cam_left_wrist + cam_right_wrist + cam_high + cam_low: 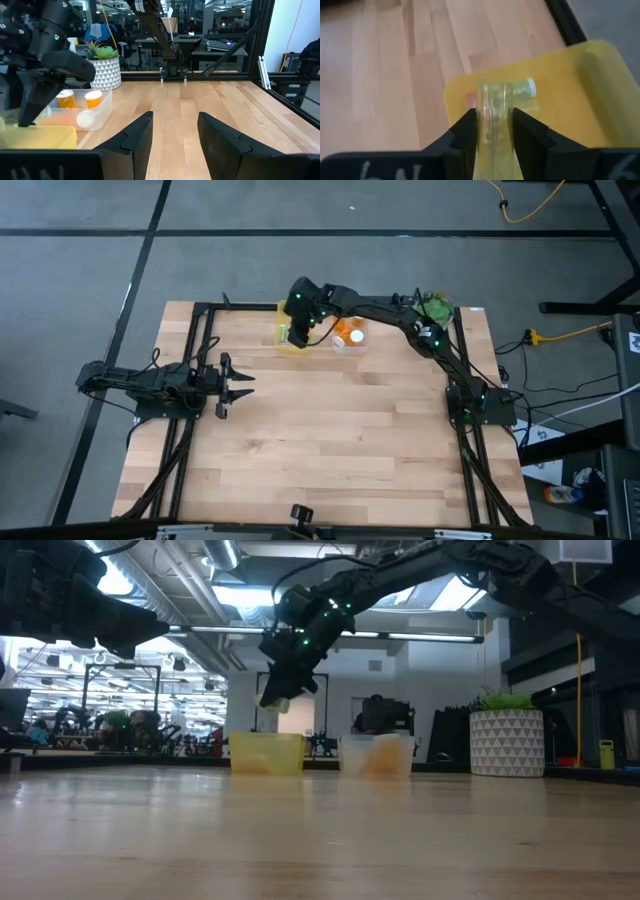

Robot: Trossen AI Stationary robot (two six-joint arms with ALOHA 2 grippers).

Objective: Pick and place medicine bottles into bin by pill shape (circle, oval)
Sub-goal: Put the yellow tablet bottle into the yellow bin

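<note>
1. The desk carries no loose medicine bottles in any view; its wooden top is bare apart from the two bins and a potted plant at the far edge. By that, the sorting looks close to finished.
2. The right arm reaches across to the far edge, and its gripper hangs above the yellow bin.
3. The left arm waits at the desk's left side, its gripper with fingers partly open and holding nothing.
4. The clear bin, just beside the yellow one, already holds orange bottles with white caps; at least two stand upright and a white cap of another shows lower down.
5. The yellow bin already has at least one slim bottle lying in it, seen under the right gripper; how many more it holds I cannot tell.
6. The right fingers are closed on a slim yellow-green bottle, gripped along its sides and not yet let go.
7. What seems left is to drop this bottle into the yellow bin; it may well be the last one.
</note>
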